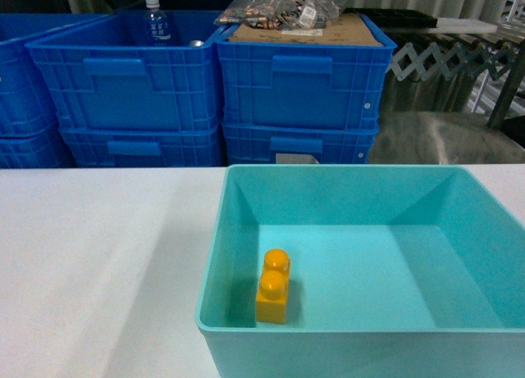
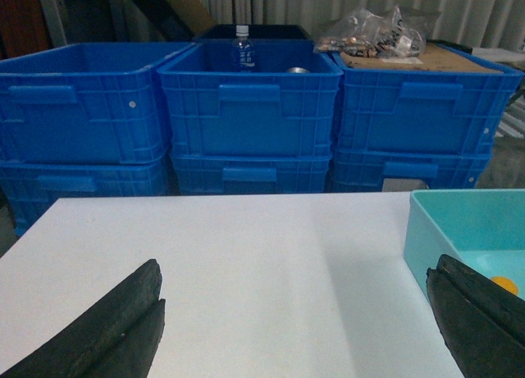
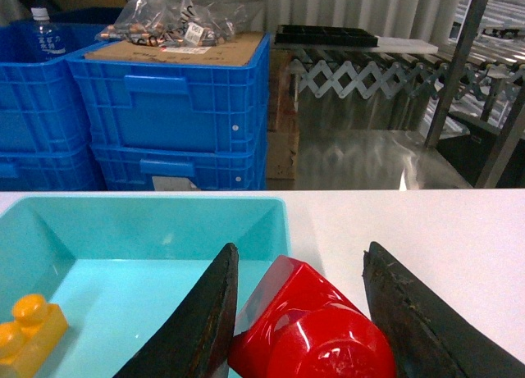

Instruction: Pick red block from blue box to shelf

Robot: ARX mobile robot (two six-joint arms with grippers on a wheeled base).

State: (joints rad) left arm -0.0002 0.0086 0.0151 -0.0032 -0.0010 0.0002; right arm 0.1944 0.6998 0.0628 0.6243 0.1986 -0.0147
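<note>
Right claw point(image 3: 299, 312) is clamped on the red block point(image 3: 308, 329) above the blue box point(image 3: 148, 210) at the counter's near edge; glossy, rigid and light, it looks slip-prone, best pinched on flat sides.

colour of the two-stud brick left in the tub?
Yellow-orange brick, lying in the turquoise tub; clearest in the head view.

The blue box point(image 1: 361, 329) is seen from above and close in the head view. It is viewed low from its left by the left wrist camera point(image 2: 459, 222), and over its right wall by the right point(image 3: 139, 214); the blue crates point(image 1: 303, 83) behind it are shared by all.
</note>
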